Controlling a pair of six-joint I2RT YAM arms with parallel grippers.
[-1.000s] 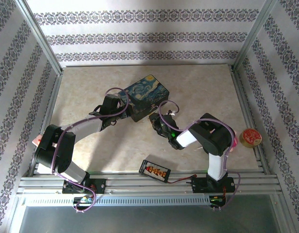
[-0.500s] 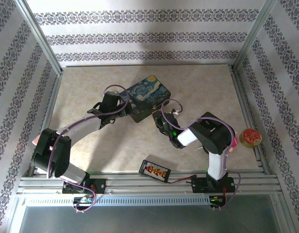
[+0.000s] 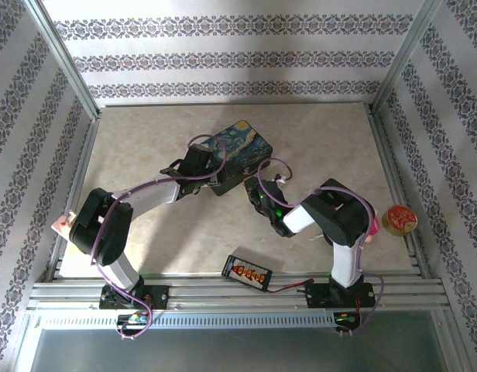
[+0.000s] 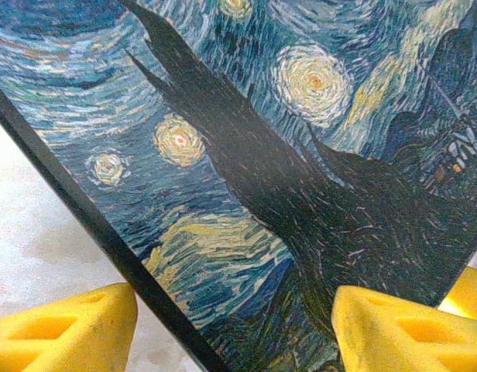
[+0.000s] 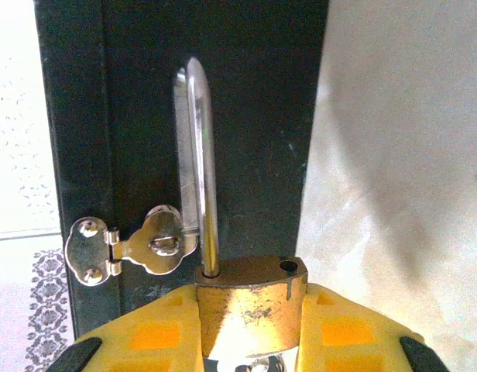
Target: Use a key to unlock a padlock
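In the right wrist view my right gripper point(image 5: 250, 318) is shut on the brass padlock point(image 5: 250, 302). The padlock's silver shackle point(image 5: 201, 155) stands up with one leg in the body and the other hole empty. It is clear of the silver hasp point(image 5: 157, 244) on the dark side of the painted box point(image 3: 240, 147). A bit of pale metal point(image 5: 258, 364) shows under the padlock; I cannot tell if it is the key. My left gripper point(image 4: 235, 333) is open, its yellow fingers point(image 4: 60, 329) either side of the box's point(image 4: 285, 155) edge. From above, it point(image 3: 214, 172) reaches the box's left side.
A round gold-red tin point(image 3: 399, 218) sits at the right edge. A black strip with orange plugs point(image 3: 246, 272) lies near the front rail, a cable running right from it. Metal frame posts and rails border the table.
My left arm has swung right, bringing its gripper from beside the box onto the box's left edge. The right gripper has stayed at the padlock.
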